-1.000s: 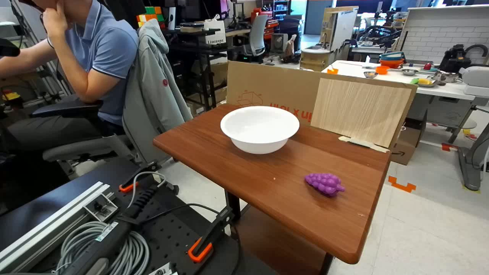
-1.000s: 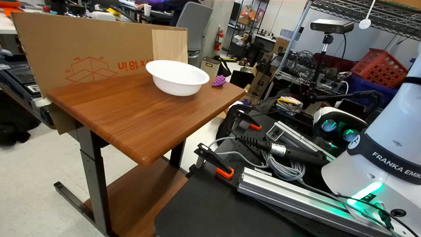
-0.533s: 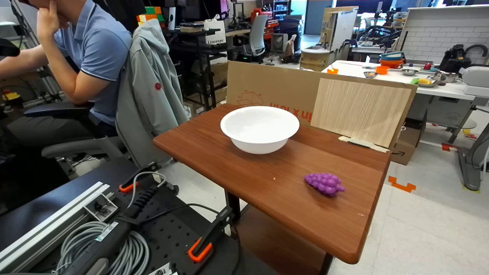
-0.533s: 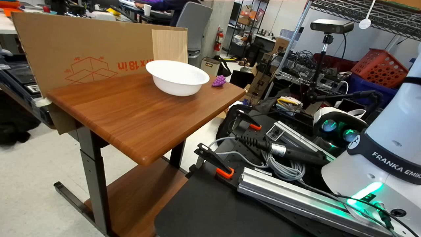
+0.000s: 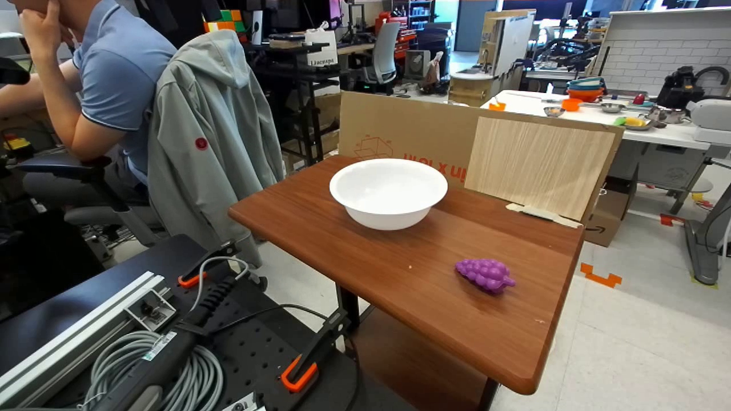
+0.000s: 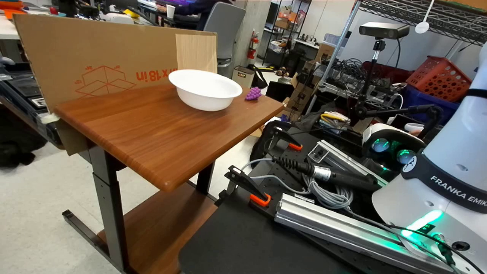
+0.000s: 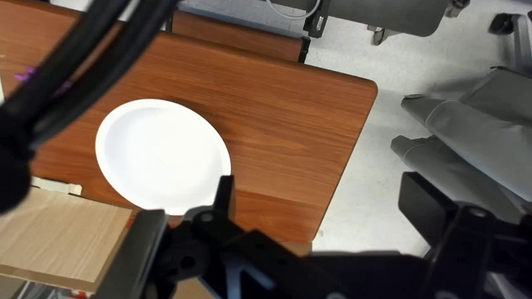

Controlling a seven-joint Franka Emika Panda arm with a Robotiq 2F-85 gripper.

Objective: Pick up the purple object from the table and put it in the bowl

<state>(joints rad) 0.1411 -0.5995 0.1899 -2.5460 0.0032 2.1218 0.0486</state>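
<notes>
The purple object (image 5: 485, 275), a bumpy grape cluster, lies on the table (image 5: 400, 268) to the right of the bowl in both exterior views (image 6: 253, 93). The bowl (image 5: 388, 197), wide and white, stands upright on the table (image 6: 144, 125); nothing shows inside it. In the wrist view my gripper (image 7: 320, 195) is open with nothing between its fingers. It is above the table's end, with one finger overlapping the bowl (image 7: 162, 153) in the picture. There the purple object (image 7: 25, 74) is at the far left, mostly hidden by dark cables. The gripper is at the top edge of one exterior view and out of the other.
A cardboard panel (image 5: 408, 123) with a pale wood board (image 5: 539, 165) stands along the table's back edge. A black bench (image 5: 245, 337) with clamps, coiled cable and an aluminium rail is in front. A person (image 5: 114, 85) sits in a chair beside the table.
The seated person and chair have shifted left and turned in an exterior view. The arm's upper part at the picture's right edge has shifted slightly. The bowl and purple object have not moved.
</notes>
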